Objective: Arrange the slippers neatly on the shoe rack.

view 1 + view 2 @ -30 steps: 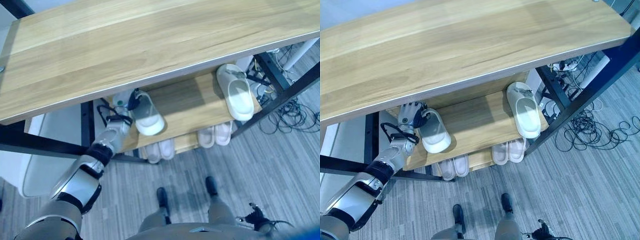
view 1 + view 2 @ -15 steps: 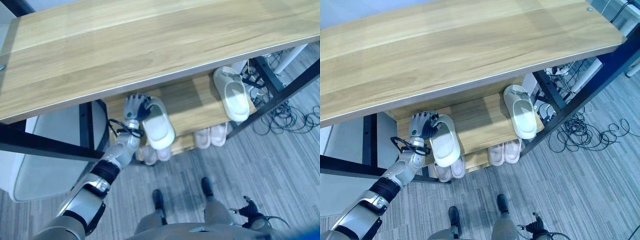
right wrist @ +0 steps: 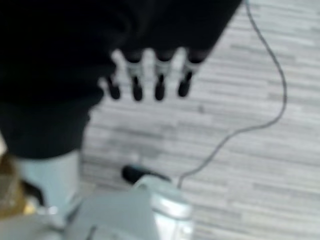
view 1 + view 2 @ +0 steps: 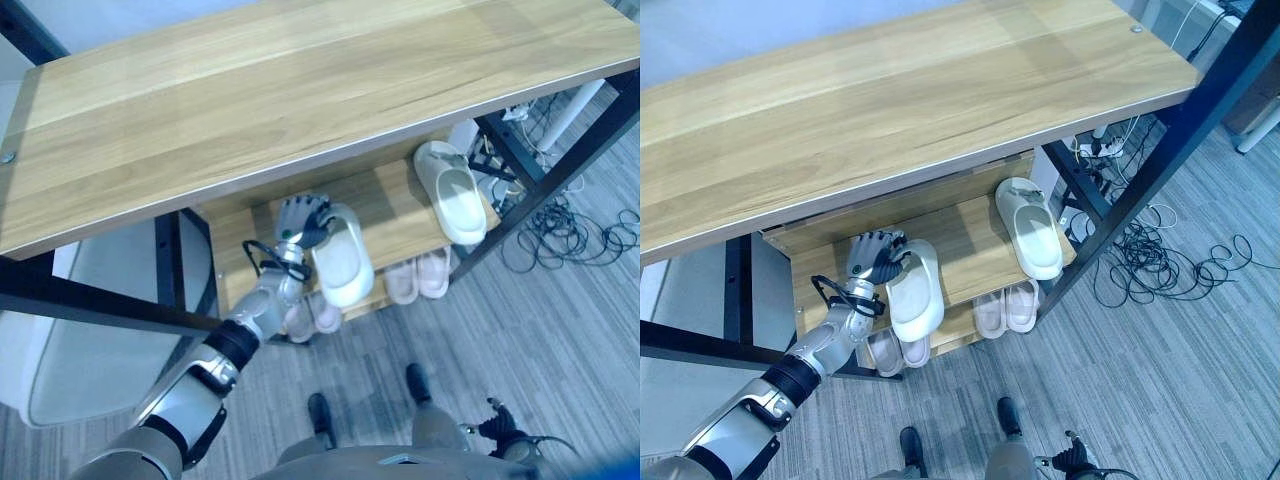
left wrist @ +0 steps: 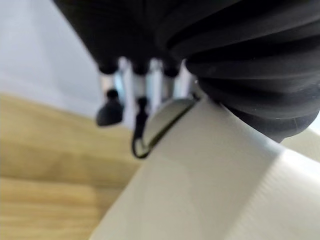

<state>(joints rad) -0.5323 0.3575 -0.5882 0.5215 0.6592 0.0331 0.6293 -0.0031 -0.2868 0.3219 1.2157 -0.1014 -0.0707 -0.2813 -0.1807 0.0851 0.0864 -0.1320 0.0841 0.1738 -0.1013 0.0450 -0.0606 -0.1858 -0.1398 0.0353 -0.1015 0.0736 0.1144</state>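
While gripped, slipper [image 4: 916, 291] overhanging shelf edge [image 4: 958, 306].

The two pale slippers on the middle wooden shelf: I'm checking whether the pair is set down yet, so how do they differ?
The pale slipper at the left is clasped by the left hand, while the pale slipper at the right lies free on the middle wooden shelf. The left one's heel juts past the shelf's front edge; the right one's barely does. Both are cream, open-topped and point heels outward.
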